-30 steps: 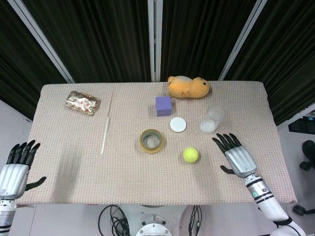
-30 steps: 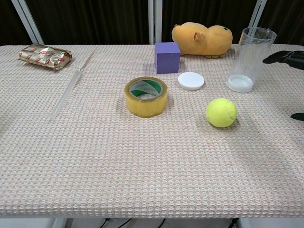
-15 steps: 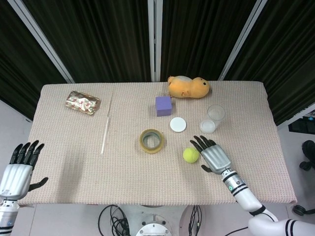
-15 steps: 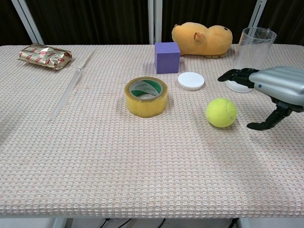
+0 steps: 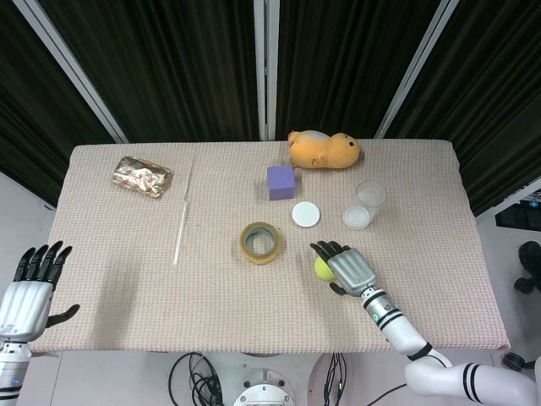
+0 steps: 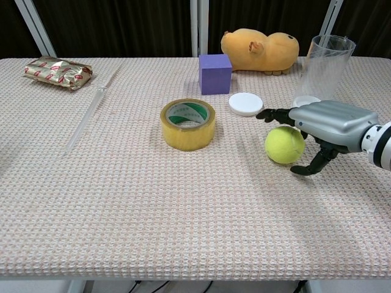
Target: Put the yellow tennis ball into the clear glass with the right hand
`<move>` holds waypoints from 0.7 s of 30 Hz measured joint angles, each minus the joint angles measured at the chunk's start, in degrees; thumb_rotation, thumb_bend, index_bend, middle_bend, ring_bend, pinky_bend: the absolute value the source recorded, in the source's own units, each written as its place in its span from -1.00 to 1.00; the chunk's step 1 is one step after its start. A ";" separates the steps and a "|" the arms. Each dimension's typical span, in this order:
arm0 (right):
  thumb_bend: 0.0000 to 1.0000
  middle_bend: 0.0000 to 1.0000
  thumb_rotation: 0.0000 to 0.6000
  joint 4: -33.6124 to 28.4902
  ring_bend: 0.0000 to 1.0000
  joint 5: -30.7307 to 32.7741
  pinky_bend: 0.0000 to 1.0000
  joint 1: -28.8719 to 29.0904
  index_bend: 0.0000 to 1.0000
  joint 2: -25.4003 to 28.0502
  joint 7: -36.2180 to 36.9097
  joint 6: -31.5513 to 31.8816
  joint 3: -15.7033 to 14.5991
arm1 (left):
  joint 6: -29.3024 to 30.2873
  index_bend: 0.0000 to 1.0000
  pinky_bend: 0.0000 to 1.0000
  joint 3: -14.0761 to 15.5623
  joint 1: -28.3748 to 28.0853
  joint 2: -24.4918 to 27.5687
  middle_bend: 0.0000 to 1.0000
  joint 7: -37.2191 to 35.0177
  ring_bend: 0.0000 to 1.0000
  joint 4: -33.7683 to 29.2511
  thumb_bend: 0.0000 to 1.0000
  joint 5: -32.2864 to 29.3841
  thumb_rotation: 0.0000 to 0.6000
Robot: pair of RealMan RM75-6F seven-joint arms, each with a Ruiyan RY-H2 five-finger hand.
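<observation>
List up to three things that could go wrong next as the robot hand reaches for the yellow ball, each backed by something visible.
1. The right robot hand sits over the yellow tennis ball with fingers still spread; the round ball could roll off on the woven tablecloth.
2. The tall clear glass stands just behind the hand; lifting could knock it over.
3. The glass mouth looks barely wider than the ball, so it may jam or bounce out.

The right hand (image 6: 327,125) with its silver back and black fingers has moved across the counter toward the round yellow tennis ball (image 6: 283,145). Before, it was well apart from the ball; now it hangs over it, with the fingers spread around the ball.
</observation>
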 measured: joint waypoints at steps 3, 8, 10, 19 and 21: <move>-0.42 -0.43 1.00 0.71 -0.30 0.27 0.15 0.45 -0.47 -0.66 -0.42 0.25 -0.29 | -0.47 -1.00 -1.00 -0.03 -0.01 -0.06 -1.00 -0.37 -1.00 0.34 -0.88 -0.60 1.00; -0.35 -0.14 1.00 2.16 0.00 -0.92 0.44 0.52 -0.11 -1.89 -0.04 2.21 -0.76 | -0.65 -1.00 -1.00 -0.03 0.02 -0.23 -1.00 -1.10 -1.00 0.98 -0.88 -0.87 1.00; -0.33 -0.05 1.00 2.54 0.10 -1.98 0.52 0.46 0.01 -2.15 0.77 3.04 -0.89 | -0.59 -1.00 -1.00 -0.03 0.04 -0.24 -1.00 -1.31 -1.00 1.11 -0.88 -0.80 1.00; -0.30 -0.01 1.00 1.50 0.13 -8.47 0.56 -0.13 0.08 -0.40 6.13 9.70 0.03 | -0.30 -1.00 -1.00 0.02 0.22 -0.15 -1.00 -1.87 -1.00 1.35 -0.87 -0.67 1.00; -0.30 -0.01 1.00 0.88 0.13 -10.26 0.56 -0.31 0.09 0.43 6.43 12.72 1.07 | -0.27 -1.00 -1.00 0.02 0.25 -0.19 -1.00 -1.89 -1.00 1.48 -0.87 -0.69 1.00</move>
